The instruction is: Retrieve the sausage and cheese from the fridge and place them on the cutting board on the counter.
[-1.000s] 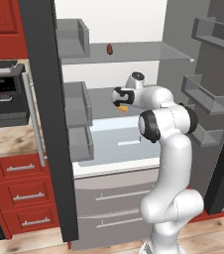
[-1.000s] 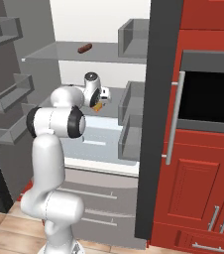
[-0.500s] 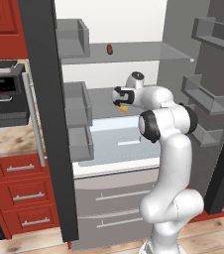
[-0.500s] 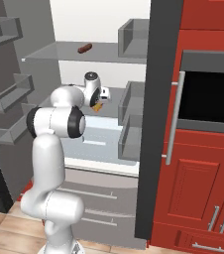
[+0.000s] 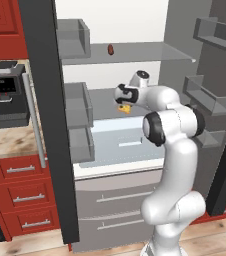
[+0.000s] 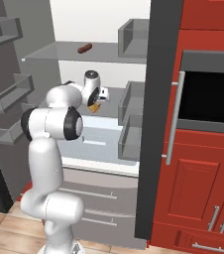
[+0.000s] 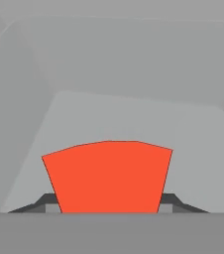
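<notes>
Tool (image 5: pixel 123 102) first: your jaws are clenched on the cheese (image 7: pixel 108 176), which sits squarely between them, its red face right in front of the hand camera, inside the open fridge (image 5: pixel 150 55) just over the middle shelf. Ordering by size: keep clear of the fridge door bins on either side of the tool as you back straight out, lifting a little so the wedge does not drag. Mind that the sausage (image 6: pixel 84 48) lies above the tool on the top shelf.

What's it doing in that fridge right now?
Gripper closed on the cheese, middle shelf of the fridge. Sausage waits on the top shelf. Nothing blocking.
</notes>
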